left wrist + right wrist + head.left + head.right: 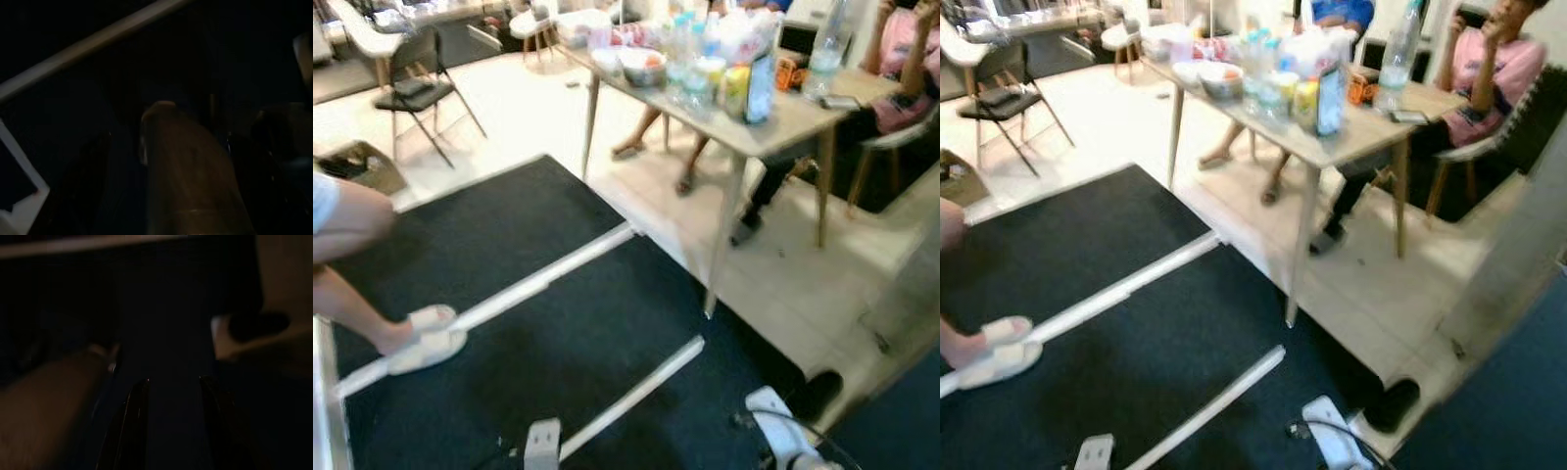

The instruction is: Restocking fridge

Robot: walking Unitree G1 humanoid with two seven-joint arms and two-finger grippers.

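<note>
A light wooden table (783,122) stands ahead on the right, crowded with several plastic bottles (690,61), a blue carton (1330,98), a bowl (642,67) and a tall water bottle (1399,47). Both arms hang low over the dark mat: the left arm (543,446) and the right arm (785,431) peek in at the bottom edge. In the dark right wrist view my right gripper (173,404) has its two black fingers apart with only dark floor between them. The left wrist view is very dark, with a brownish rounded shape (188,176) in the middle.
Dark mats (509,255) with white strips (509,294) cover the floor before me. A person's leg in a pale slipper (426,338) stands at the left. People sit behind the table (1489,69). A folding chair (416,88) and a box (357,166) stand far left.
</note>
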